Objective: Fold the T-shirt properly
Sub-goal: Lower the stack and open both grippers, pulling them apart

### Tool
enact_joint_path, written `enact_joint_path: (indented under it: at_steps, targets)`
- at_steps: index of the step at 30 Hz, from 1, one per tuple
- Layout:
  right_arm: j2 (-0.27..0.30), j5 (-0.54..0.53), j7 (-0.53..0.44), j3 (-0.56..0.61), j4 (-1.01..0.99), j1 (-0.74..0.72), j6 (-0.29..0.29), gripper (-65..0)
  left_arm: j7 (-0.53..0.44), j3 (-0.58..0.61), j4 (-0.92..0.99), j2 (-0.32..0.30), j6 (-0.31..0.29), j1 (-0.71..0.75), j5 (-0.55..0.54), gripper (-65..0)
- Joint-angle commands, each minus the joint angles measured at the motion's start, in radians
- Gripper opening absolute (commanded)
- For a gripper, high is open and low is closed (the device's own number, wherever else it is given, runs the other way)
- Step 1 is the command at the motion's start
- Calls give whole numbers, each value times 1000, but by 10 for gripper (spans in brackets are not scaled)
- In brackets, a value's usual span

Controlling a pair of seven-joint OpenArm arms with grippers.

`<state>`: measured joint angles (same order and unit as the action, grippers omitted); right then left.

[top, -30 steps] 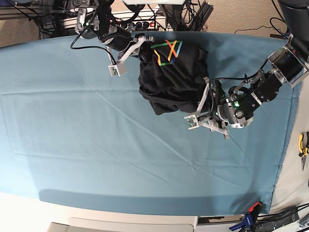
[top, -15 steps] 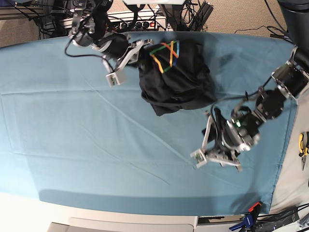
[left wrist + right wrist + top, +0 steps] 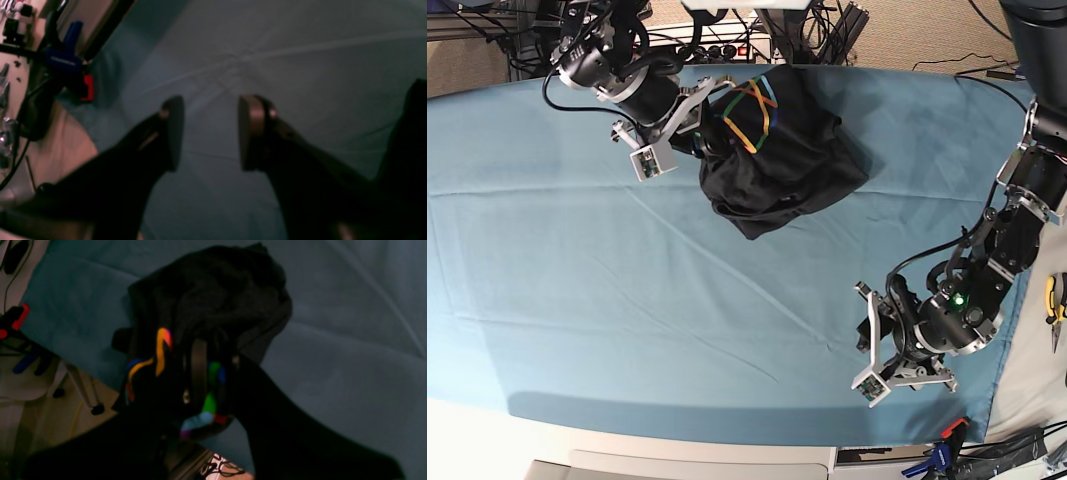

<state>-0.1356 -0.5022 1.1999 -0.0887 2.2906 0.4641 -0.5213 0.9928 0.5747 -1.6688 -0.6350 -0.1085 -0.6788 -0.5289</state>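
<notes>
Right wrist view: claw hides part of T-shirt [image 3: 227, 300].

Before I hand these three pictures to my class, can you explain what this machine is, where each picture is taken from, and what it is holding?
It is a robot with two arms over a table under a teal cloth. One picture looks down from above; the other two come from cameras on each wrist. A crumpled black T-shirt with a rainbow line print lies near the far edge. The right gripper has its jaws closed on the printed part of the shirt, seen close in its wrist view. The left gripper hovers near the front corner, jaws apart and holding nothing.
</notes>
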Motion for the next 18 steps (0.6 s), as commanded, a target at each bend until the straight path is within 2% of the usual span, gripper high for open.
enact_joint_path:
  at_steps: [1, 3, 6, 7, 12, 18]
  targets:
    - [-2, -19, -15, 2, 21, 5, 2, -588, -18, -13, -11, -8, 3, -29, 3, -380]
    - [-3, 11, -9, 2, 21, 8, 3, -526, -18, -13, -11, -8, 3, -24, 3, -380]
    - [1, 55, -18, 2, 21, 19, 3, -386, -18, -13, -11, -8, 3, -13, 3, -380]
    - [5, 63, -19, 2, 21, 22, 3, -373, -19, -13, -11, -8, 3, -5, 3, -380]
    - [19, 134, -28, -5, 22, 23, 6, -373, -19, -13, -11, -8, -1, 42, 5, -380]
    - [20, 108, -72, -114, 43, -5, 19, -373, 11, -24, -11, -8, 0, 117, 3, -380]
